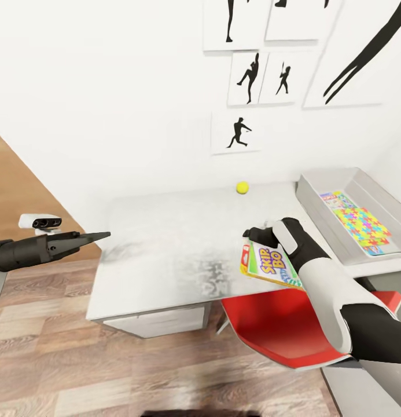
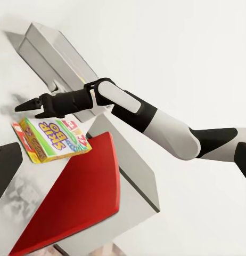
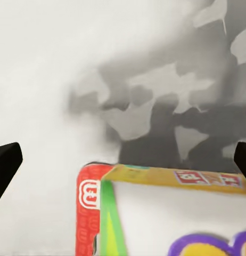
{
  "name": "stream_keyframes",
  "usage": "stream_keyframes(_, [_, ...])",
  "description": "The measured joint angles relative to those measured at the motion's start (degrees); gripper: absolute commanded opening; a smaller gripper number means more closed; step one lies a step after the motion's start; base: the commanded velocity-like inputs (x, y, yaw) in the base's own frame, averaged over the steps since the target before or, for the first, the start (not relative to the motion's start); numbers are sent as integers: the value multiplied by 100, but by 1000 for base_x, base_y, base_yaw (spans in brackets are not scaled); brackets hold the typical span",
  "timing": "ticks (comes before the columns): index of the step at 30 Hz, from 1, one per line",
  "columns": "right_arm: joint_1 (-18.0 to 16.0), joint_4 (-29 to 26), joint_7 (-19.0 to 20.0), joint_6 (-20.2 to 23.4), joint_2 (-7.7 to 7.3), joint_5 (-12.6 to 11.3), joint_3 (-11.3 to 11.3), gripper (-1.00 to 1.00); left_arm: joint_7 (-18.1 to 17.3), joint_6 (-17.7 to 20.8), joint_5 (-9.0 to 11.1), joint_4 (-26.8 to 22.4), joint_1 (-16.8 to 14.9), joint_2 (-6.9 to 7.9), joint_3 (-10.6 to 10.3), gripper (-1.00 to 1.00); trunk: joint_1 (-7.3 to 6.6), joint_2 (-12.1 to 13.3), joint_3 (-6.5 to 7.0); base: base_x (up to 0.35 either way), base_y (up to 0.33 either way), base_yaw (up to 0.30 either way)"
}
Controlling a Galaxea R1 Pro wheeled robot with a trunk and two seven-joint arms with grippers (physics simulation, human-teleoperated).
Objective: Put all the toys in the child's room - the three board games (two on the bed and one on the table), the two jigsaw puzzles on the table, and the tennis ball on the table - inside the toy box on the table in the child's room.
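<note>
A Skip-Bo board game (image 1: 271, 264) lies flat at the table's front edge, partly overhanging the red chair; the same board game (image 2: 51, 140) appears in the left wrist view. My right gripper (image 1: 257, 234) hovers just over its far end, open, with fingertips (image 3: 7, 160) spread wide to either side of the board game (image 3: 155, 213). The yellow tennis ball (image 1: 242, 187) rests near the wall. The grey toy box (image 1: 316, 202) stands at the table's right end with a colourful jigsaw puzzle (image 1: 362, 226) inside. My left gripper (image 1: 105, 235) hangs open off the table's left end, holding nothing.
The grey table (image 1: 165, 249) runs along a white wall with silhouette posters (image 1: 238, 132). A red chair (image 1: 281, 324) is tucked under its right front. A drawer unit (image 1: 159, 321) sits below the table. Wooden floor (image 1: 78, 359) lies to the left and front.
</note>
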Motion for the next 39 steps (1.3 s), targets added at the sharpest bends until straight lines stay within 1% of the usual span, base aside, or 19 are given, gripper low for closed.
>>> stream_keyframes(13, [0,0,0,0,0,1,0,100,0,1,0,0,0,0,0,100,0,0,0,-101,89,0])
stream_keyframes(39, [0,0,-1,0,0,-2,0,100,0,0,0,1,0,0,0,100,0,-1,0,-71,3,0])
